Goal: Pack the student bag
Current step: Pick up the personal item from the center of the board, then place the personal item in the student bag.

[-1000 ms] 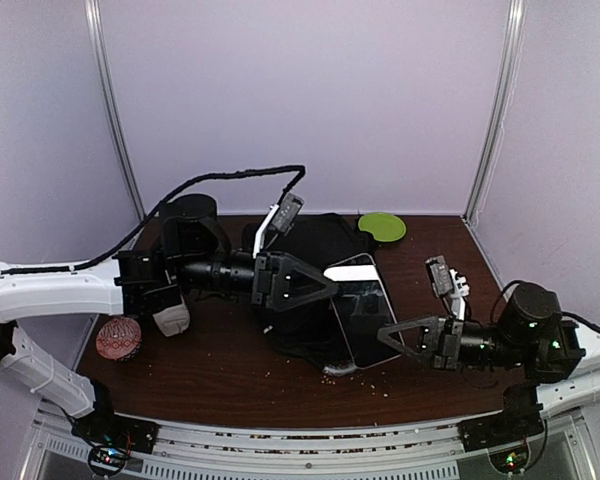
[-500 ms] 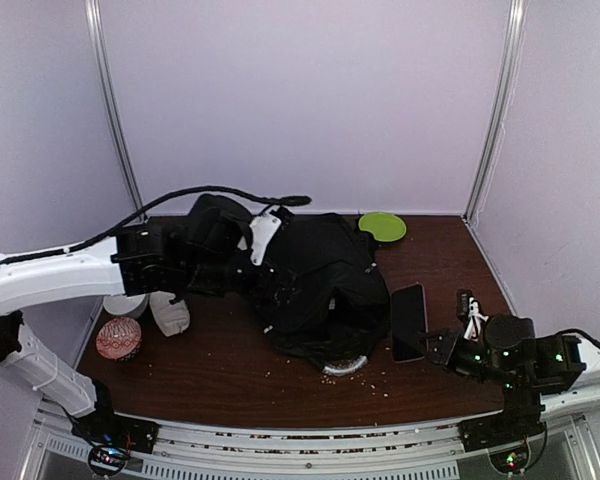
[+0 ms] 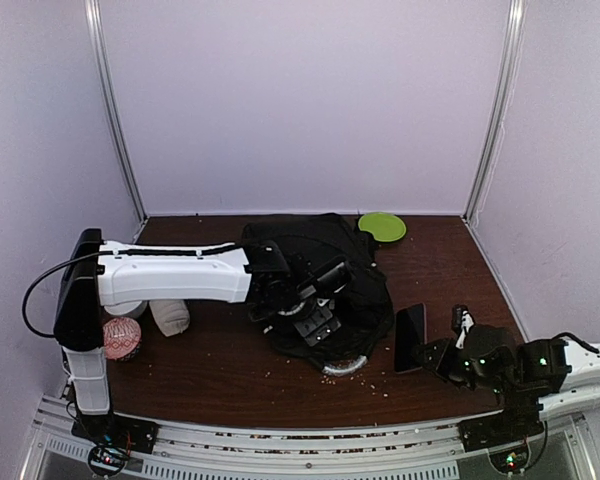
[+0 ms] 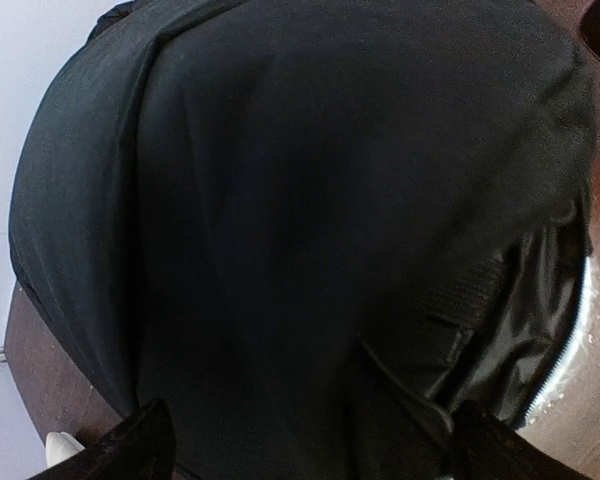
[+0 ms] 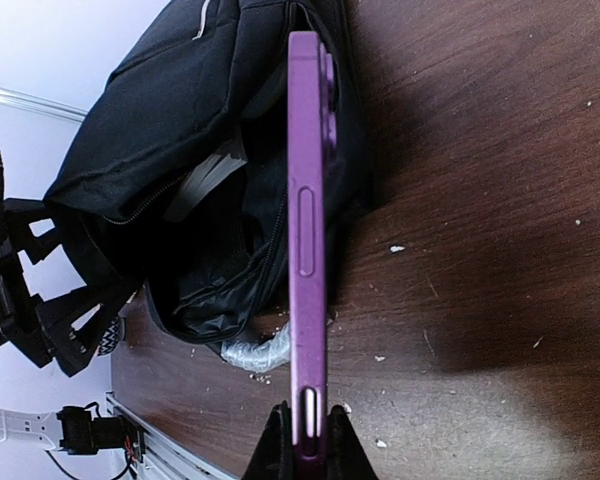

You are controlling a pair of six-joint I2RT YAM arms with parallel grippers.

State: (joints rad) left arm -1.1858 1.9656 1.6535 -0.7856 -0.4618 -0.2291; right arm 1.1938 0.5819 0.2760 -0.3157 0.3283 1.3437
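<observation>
Right claw [image 5: 305, 440] is pinching a purple phone [image 5: 307, 250] by its end; left claw [image 4: 305, 450] is hovering spread over the student bag [image 3: 320, 260] at its front opening. Such a thin grip is probably risking a slip.

A robot lab booth: plain pale wall panels [image 3: 300, 100], metal corner posts [image 3: 112, 110], brown table [image 3: 210, 372], aluminium mounting rail [image 3: 310, 446].
</observation>
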